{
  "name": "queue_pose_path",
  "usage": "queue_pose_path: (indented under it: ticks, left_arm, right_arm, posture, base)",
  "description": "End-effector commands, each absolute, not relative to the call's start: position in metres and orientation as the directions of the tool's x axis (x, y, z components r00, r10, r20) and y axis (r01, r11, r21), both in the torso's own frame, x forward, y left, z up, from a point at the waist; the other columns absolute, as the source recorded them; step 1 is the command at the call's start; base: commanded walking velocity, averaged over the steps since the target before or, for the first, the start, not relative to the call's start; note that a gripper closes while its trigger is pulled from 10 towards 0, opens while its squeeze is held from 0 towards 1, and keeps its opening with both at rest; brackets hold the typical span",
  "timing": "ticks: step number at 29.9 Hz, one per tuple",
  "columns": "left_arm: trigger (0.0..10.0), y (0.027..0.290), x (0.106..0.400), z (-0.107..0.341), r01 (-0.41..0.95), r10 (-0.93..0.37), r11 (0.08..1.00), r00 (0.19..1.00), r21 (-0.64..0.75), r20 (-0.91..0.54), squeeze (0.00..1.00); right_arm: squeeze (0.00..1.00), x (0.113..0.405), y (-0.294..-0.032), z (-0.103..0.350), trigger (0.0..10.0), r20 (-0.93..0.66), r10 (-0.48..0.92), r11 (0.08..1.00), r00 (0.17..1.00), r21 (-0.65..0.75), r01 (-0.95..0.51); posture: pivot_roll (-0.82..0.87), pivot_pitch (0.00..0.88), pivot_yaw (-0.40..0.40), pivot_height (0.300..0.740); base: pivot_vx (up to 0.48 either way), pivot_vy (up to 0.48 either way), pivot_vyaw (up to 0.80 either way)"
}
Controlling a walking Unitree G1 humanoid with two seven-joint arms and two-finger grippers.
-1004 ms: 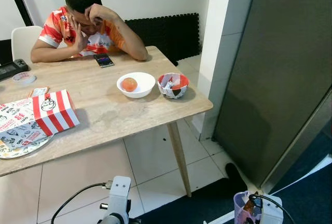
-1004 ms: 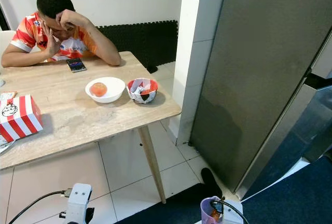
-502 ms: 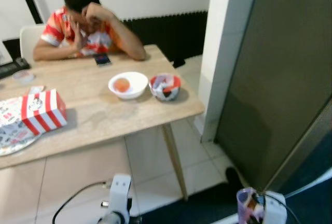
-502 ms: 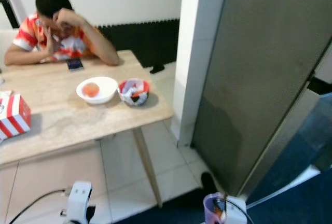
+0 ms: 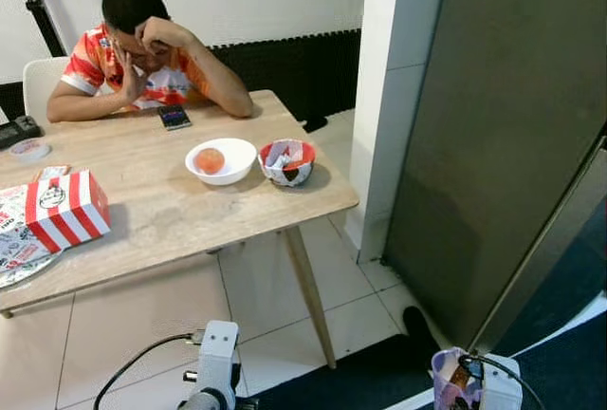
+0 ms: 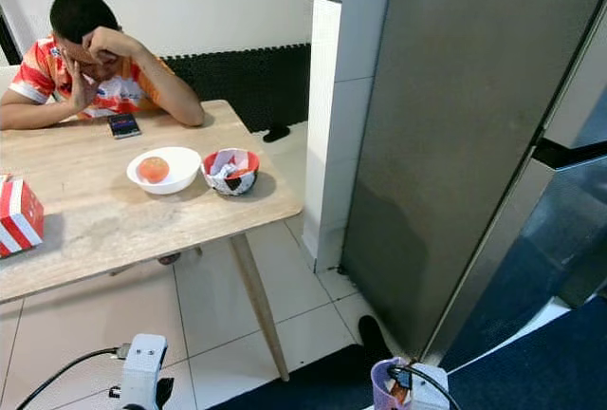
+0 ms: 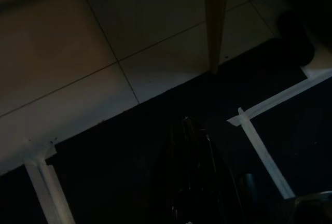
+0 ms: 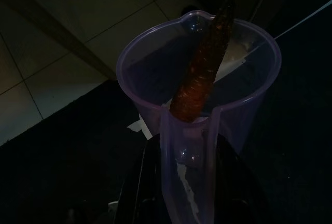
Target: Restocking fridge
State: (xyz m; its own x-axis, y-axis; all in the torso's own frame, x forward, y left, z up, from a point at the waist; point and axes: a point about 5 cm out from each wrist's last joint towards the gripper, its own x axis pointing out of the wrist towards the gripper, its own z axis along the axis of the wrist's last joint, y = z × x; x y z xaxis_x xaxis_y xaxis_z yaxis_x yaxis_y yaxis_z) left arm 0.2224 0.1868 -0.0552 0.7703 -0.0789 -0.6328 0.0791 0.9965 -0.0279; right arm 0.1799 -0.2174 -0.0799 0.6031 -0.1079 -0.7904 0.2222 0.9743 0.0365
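Tall grey steel fridge (image 6: 474, 125) stood closed ahead; right tool (image 8: 189, 156) pinched translucent purple plastic jug (image 8: 199, 105) holding orange carrot (image 8: 199, 79), nothing stocked yet.

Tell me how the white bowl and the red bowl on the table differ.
The white bowl is plain, wider and shallower; the red bowl is narrower, deeper and black-and-white patterned outside. The white bowl holds one round orange fruit; the red bowl holds crumpled white wrappers. Both stand upright, side by side, near the wooden table's corner.
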Motion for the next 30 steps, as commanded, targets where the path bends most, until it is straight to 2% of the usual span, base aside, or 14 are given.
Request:
queue_pose_path:
  ticks: [1, 30]
  left_arm:
    - [10.0, 0.1859, 0.2209, -0.0564, 0.065, -0.071, 0.997, 0.768, -0.032, -0.637, 0.0]
    - [10.0, 0.1877, 0.2259, -0.0524, 0.054, -0.066, 0.998, 0.786, -0.038, -0.615, 0.0]
  right_arm:
    - [0.0, 0.1828, -0.2174, -0.0782, 10.0, -0.778, -0.11, 0.974, 0.618, 0.039, 0.222]
    - [0.0, 0.1867, -0.2105, -0.0776, 10.0, -0.771, -0.1, 0.976, 0.628, 0.047, 0.213]
  posture:
    - [0.03, 0.0, -0.013, 0.74]
    - [0.04, 0.0, -0.014, 0.74]
  base:
    - [0.0, 0.0, 0.0]
    - [0.0, 0.0, 0.0]
